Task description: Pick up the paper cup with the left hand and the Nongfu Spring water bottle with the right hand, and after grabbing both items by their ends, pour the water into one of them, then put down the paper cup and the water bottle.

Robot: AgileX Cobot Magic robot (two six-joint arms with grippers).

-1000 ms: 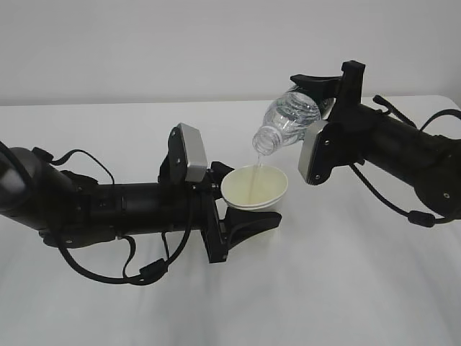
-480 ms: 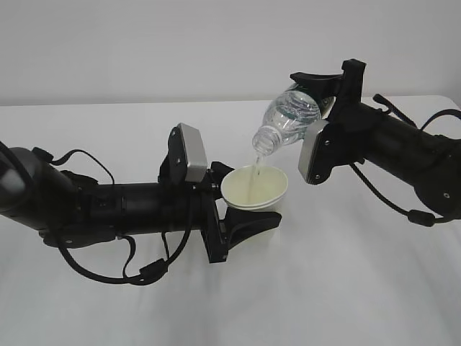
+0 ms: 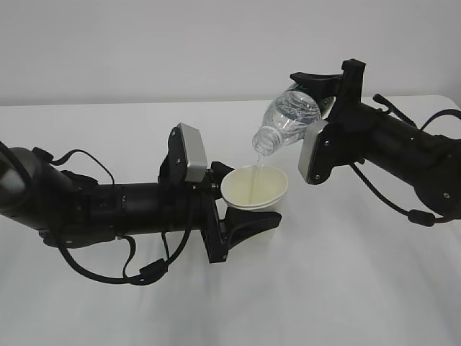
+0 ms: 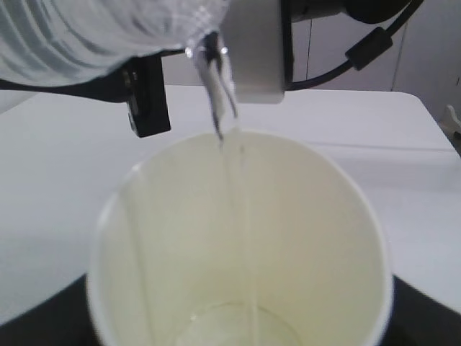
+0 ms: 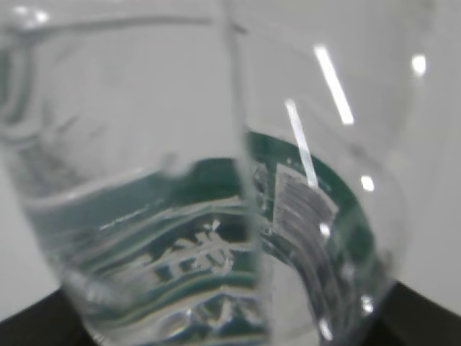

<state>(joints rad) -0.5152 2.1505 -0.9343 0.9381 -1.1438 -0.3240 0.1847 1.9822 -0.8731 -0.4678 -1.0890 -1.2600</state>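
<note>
Exterior view: the left hand (image 3: 241,220) holds the cup (image 3: 253,187) clear of the tabletop (image 3: 346,288), its fingers (image 3: 248,225) pinching the cup's upper part from both sides, mouth up. The right hand (image 3: 311,90) holds the bottle (image 3: 287,119) by its base end, above and to the right of the cup; the bottle slants neck-down past the fingers, its mouth just above the cup's far rim. A thin stream of water (image 3: 256,160) falls from the mouth into the cup. Both pick-ups look done and the pour is under way; what is left is righting the bottle and setting both things down.

Left wrist view: the cup (image 4: 241,245) fills the frame just ahead of the fingers, which show at the lower left and lower right. The stream of water (image 4: 238,216) runs down the inside, and a little has pooled at the bottom, so the cup is far from full. The bottle (image 4: 79,32) crosses the upper left.

Right wrist view: the bottle (image 5: 216,216) sits right against the camera, between the fingers, green label showing through clear plastic. The fingers themselves show in the bottom corners here. How much water remains inside I cannot tell.
</note>
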